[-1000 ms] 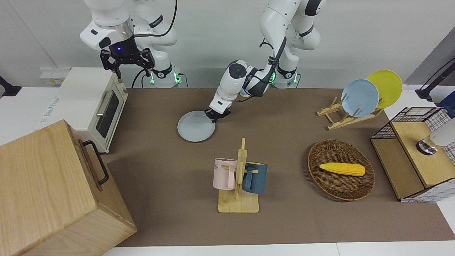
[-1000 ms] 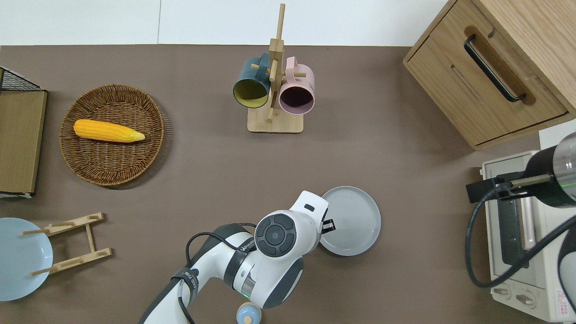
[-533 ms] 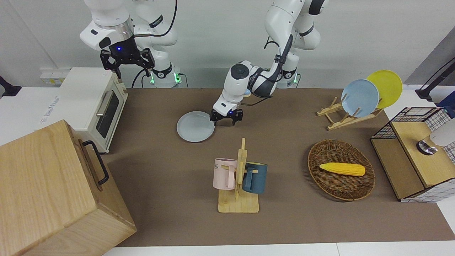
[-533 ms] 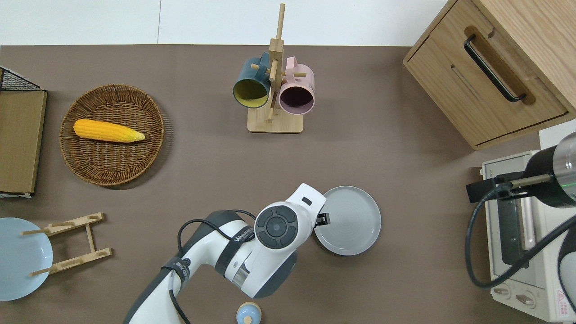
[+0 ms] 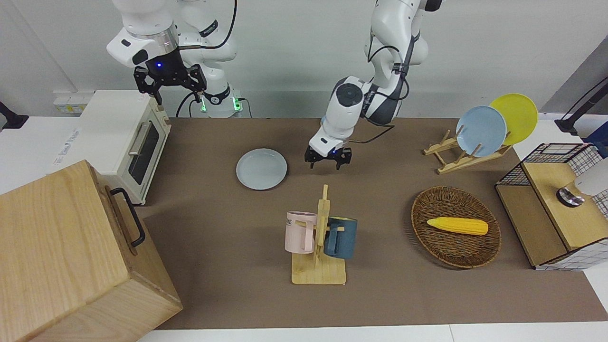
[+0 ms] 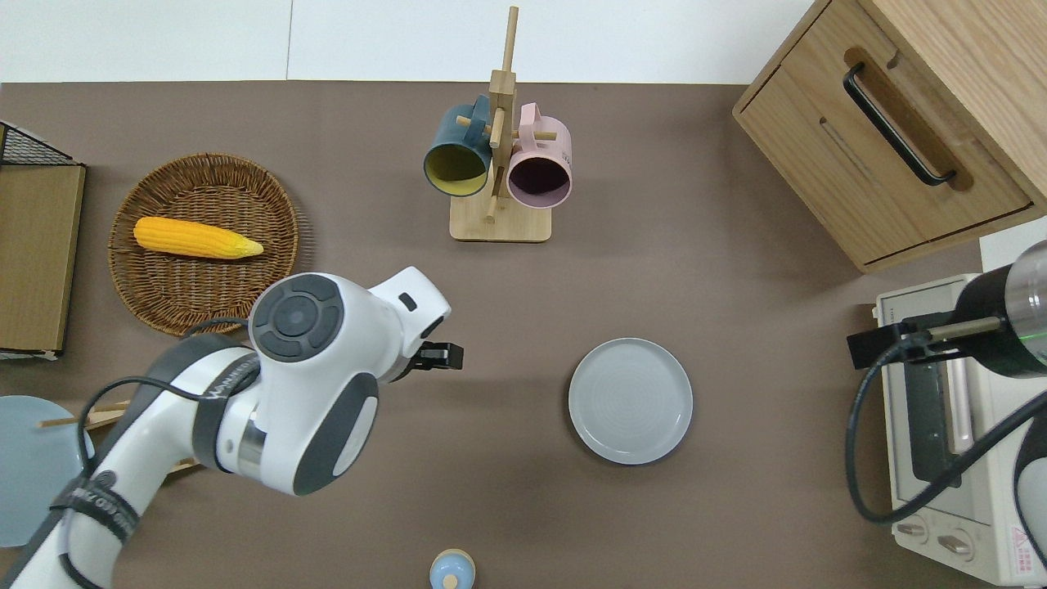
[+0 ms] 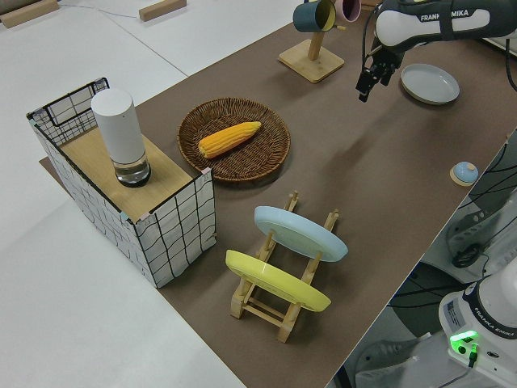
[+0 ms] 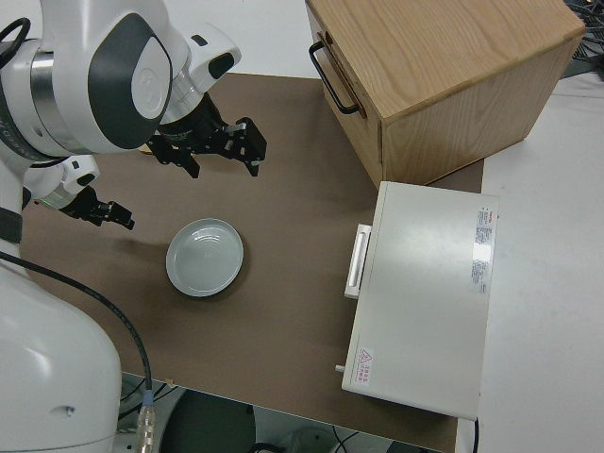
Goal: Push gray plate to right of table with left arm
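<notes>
Toward the right arm's end of the tabletop (image 5: pixel 380 294) lies the gray plate (image 5: pixel 261 169), flat and untouched. Left jaws (image 5: pixel 327 160) hang apart, apparently just above the tabletop, well clear of the plate on its left-arm side. Right arm is parked, jaws (image 5: pixel 170 85) apart.
</notes>
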Controlling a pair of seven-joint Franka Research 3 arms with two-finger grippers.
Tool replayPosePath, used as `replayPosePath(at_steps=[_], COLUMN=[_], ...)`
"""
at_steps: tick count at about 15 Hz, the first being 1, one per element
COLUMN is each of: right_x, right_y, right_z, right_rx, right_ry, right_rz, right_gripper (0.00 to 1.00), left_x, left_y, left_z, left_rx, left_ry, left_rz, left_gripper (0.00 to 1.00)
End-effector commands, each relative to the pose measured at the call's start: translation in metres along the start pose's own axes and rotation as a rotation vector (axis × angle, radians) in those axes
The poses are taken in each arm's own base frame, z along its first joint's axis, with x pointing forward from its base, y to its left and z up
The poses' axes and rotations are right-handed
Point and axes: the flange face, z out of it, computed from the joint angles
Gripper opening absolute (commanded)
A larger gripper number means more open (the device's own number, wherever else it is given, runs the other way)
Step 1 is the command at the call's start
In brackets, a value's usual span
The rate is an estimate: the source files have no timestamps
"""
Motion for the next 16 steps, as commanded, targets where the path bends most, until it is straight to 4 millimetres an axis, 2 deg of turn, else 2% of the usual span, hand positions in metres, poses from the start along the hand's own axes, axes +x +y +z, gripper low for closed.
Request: replayPosePath(at_steps=[1,2,5,9,12,13,16], right_x=[-0.005,-0.005,-0.005,-0.005,-0.005,-0.005,-0.005], right_y=[0.001,0.001,0.001,0.001,0.001,0.001,0.001], right_z=[-0.002,-0.003,-0.002,-0.002,-0.002,-0.002,-0.002], right_rx=[-0.002,-0.003,-0.002,-0.001,-0.002,-0.001,-0.001], right_ry=[-0.006,-0.004,-0.006,-0.006,-0.006,-0.006,-0.006], right_rz=[-0.004,-0.004,-0.004,-0.004,-0.004,-0.004,-0.004], right_gripper=[0.996,0.996,0.996,0.996,0.996,0.996,0.996], left_x=[-0.009,-0.011,-0.015,-0.017,-0.020,-0.021,-0.022], left_y=[-0.041,-0.052,-0.067,-0.088,-0.102,-0.104,-0.106], left_z=[-0.036,-0.050,-0.090,-0.167,-0.205,-0.214,-0.218], left_rx=[0.049,0.066,0.117,0.130,0.127,0.125,0.117], left_ry=[-0.003,0.007,0.019,-0.013,-0.020,-0.018,-0.018], left_rz=[0.040,0.045,0.044,0.035,0.007,0.002,-0.009], left_gripper=[0.99,0.99,0.99,0.99,0.99,0.99,1.00])
